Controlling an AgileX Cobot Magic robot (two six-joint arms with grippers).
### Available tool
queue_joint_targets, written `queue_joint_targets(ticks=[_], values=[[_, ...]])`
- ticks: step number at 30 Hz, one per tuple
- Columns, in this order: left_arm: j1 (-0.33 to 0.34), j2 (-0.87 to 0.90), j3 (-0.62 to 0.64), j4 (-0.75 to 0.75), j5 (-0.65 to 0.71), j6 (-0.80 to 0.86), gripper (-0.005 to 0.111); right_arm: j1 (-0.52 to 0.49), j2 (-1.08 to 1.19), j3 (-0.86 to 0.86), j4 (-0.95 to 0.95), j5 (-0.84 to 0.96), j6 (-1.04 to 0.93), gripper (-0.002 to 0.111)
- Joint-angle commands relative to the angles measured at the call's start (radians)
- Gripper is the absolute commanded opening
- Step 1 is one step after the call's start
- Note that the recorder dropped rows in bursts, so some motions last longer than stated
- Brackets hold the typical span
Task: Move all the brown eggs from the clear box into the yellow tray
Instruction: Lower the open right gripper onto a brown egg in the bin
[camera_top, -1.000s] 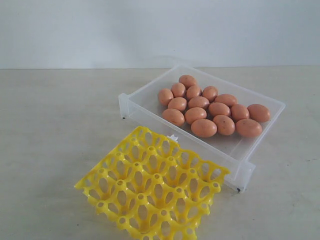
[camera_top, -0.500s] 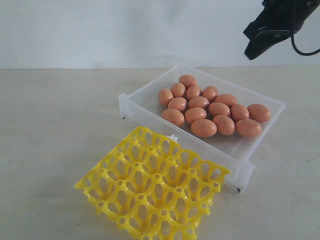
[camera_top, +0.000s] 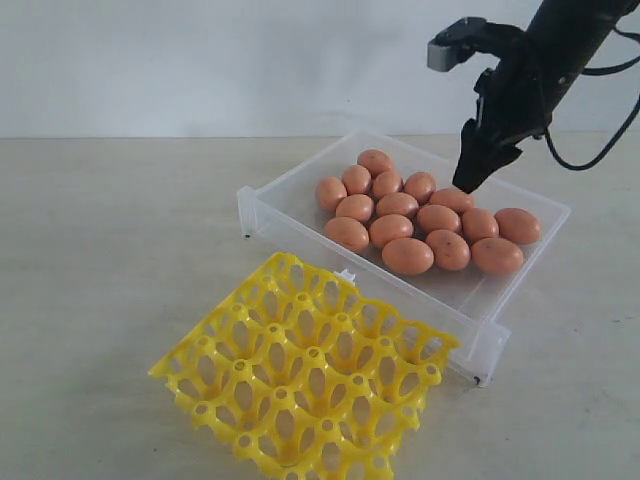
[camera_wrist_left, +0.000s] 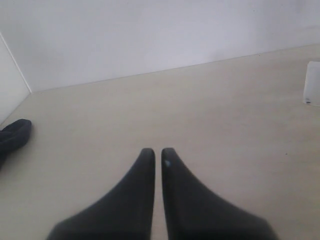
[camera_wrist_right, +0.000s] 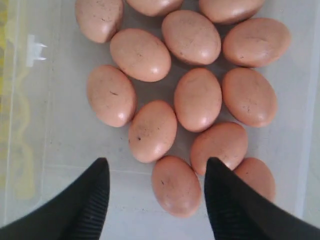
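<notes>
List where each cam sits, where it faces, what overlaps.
Exterior: off the arms, raised, tray side, looking down across yellow tray and clear box of brown eggs to the wall; right gripper at upper right.
Left wrist: on left arm, facing across bare table to the wall; left gripper shut.
Right wrist: on right arm, looking down into the box; open jaws frame eggs.
Shared: exterior and right wrist both show eggs, box, right gripper.

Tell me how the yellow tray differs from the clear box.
The yellow tray is bright and full of holes; the clear box is see-through with solid walls. The tray's cups are empty; the box holds the eggs. The box looks bigger than the tray. Both sit on the table.
</notes>
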Motion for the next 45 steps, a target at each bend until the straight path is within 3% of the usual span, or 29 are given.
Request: queue_joint_targets(ticks=[1, 9, 31, 40, 41, 45], values=[[0.001, -0.003, 0.003, 0.001, 0.000, -0.008, 0.004, 0.001, 0.047, 0.026, -0.005, 0.003, -0.024, 0.050], [0.001, -0.003, 0.003, 0.001, 0.000, -0.008, 0.004, 0.001, 0.082, 0.154, -0.128, -0.053, -0.078, 0.050], [0.001, -0.003, 0.003, 0.001, 0.000, -0.008, 0.004, 0.001, 0.084, 0.154, -0.122, -0.129, -0.081, 0.050], [0.001, -0.003, 0.003, 0.001, 0.000, -0.008, 0.004, 0.001, 0.084, 0.272, -0.142, -0.262, -0.107, 0.049], [0.001, -0.003, 0.003, 0.001, 0.000, -0.008, 0.004, 0.001, 0.084, 0.272, -0.117, -0.282, -0.083, 0.045], [0.001, -0.003, 0.003, 0.001, 0.000, -0.008, 0.004, 0.001, 0.084, 0.272, -0.005, -0.314, 0.012, 0.000]])
